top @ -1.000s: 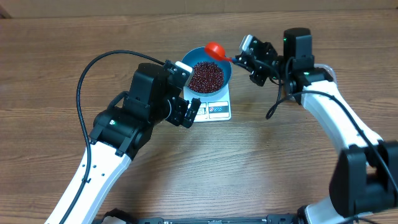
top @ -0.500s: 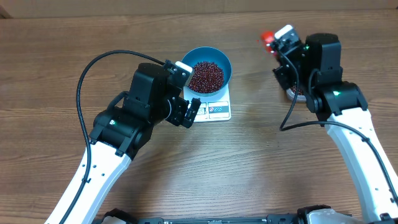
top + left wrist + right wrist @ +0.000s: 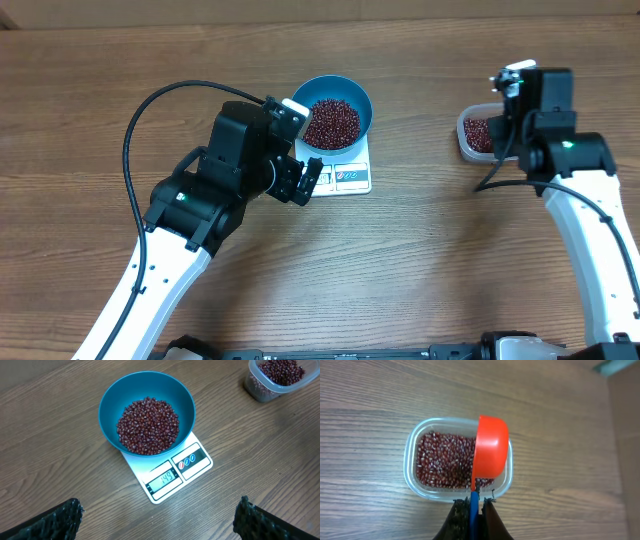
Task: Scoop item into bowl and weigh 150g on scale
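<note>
At the overhead frame's upper right, the right tool (image 3: 474,506), clamped on the red scoop (image 3: 490,447), hangs over the clear tub (image 3: 411,462).
Mid-frame, beans (image 3: 147,425) fill the blue bowl (image 3: 107,402) on the scale (image 3: 200,462), which reads 149; a full scoop would likely overshoot. The left tool (image 3: 306,181), gaping and empty, crowds the scale's left front corner.

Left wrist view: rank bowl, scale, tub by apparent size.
1. bowl
2. scale, partly hidden under the bowl
3. tub, cut off at the frame edge, so its place is unsure
</note>
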Controlling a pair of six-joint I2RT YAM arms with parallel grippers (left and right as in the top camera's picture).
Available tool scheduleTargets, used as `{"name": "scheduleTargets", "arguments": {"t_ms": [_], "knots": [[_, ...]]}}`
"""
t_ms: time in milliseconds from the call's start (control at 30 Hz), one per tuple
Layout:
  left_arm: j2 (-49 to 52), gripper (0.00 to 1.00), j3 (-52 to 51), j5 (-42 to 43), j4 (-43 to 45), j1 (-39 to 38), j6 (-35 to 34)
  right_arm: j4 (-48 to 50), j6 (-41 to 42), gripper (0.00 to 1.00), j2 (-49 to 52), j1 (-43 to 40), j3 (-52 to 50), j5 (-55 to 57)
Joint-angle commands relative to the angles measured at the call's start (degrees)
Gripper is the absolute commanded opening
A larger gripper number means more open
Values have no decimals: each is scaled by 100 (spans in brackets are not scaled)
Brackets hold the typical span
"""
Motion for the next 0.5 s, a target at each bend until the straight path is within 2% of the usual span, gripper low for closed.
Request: {"name": "scheduleTargets", "arguments": {"t_ms": [0, 167, 467], "knots": [[31, 100, -35, 39, 4, 24, 92, -9, 227, 4, 63, -284, -22, -780], [31, 100, -35, 37, 4, 24, 92, 0, 227, 4, 470, -527, -140, -1412], [31, 100, -35, 39, 4, 24, 92, 37, 229, 4, 1274, -525, -155, -1766]]}}
